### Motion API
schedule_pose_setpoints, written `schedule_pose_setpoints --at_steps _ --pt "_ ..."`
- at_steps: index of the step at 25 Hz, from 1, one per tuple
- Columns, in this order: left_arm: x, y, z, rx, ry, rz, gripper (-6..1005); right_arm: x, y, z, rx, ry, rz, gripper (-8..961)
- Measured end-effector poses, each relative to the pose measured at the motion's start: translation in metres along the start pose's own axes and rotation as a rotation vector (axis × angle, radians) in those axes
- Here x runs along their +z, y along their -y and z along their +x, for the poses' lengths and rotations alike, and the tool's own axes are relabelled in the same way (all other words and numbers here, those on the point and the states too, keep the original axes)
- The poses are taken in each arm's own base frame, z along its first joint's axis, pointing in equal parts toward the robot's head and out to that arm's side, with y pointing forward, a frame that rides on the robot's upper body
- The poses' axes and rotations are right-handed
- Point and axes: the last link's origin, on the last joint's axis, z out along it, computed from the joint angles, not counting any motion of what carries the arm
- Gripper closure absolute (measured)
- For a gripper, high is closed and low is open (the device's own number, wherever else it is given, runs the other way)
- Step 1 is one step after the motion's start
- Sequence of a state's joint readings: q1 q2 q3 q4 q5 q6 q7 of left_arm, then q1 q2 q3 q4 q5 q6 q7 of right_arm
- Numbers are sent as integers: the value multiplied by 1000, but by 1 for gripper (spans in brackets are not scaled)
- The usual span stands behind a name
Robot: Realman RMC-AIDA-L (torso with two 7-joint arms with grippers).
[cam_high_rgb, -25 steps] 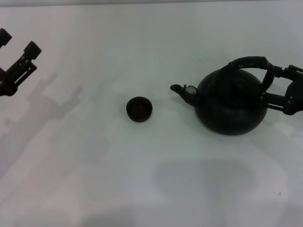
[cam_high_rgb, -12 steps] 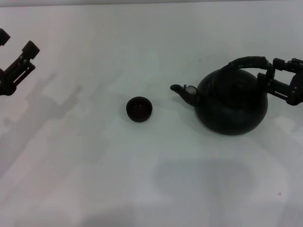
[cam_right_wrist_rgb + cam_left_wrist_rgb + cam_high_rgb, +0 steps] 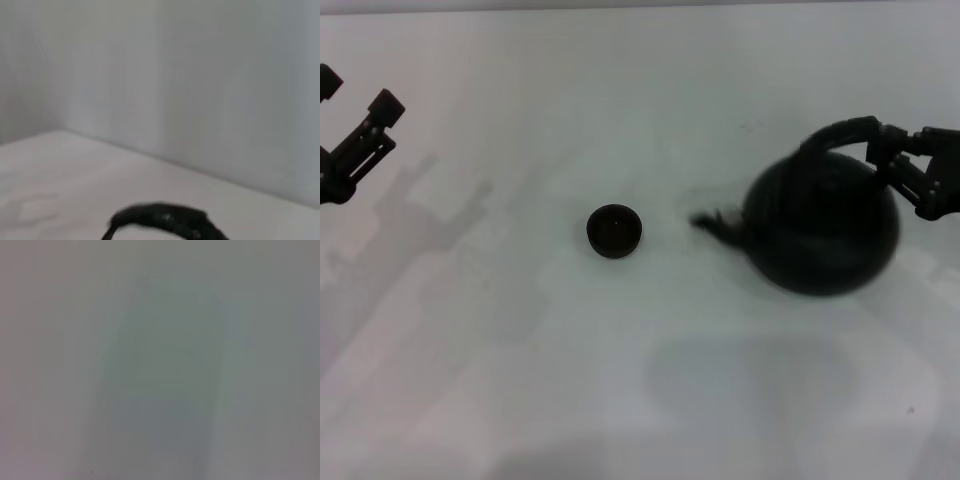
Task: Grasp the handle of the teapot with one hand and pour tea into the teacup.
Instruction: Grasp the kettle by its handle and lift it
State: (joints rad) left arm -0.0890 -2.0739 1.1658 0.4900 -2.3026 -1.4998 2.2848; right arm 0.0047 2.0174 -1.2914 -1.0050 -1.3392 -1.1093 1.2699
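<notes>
A round black teapot (image 3: pixel 823 240) sits at the right of a white counter (image 3: pixel 620 380), its spout pointing left toward the teacup (image 3: pixel 614 231) at centre, well apart. The cup's contents cannot be made out. The right end effector (image 3: pixel 892 160) grips the handle (image 3: pixel 840 132) at its right end. The left end effector (image 3: pixel 355 100) hangs open, far left.

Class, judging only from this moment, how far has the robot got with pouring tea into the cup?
Done: the right gripper is shut on the handle of the teapot. In hand: the pot looks blurred, suggesting it is just being moved; its spout points toward the teacup, well apart from it. Left: carry the pot over and tip it. The left gripper is open, far left.
</notes>
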Motion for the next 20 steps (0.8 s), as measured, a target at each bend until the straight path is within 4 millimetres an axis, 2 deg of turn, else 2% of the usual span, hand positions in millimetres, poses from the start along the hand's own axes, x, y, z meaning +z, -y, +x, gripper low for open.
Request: schedule_pose_setpoints --at_steps 1,7,15,20 --pt "0 0 0 -1 1 1 126 0 0 -1 6 17 3 674" --pt "-3 0 -1 -2 2 6 126 1 1 -2 12 43 6 742" --pt "-7 -1 -5 3 11 20 126 18 -8 -19 -47 119 -37 754" --pt "-18 4 -10 8 17 79 127 33 -17 -35 -108 202 -61 762"
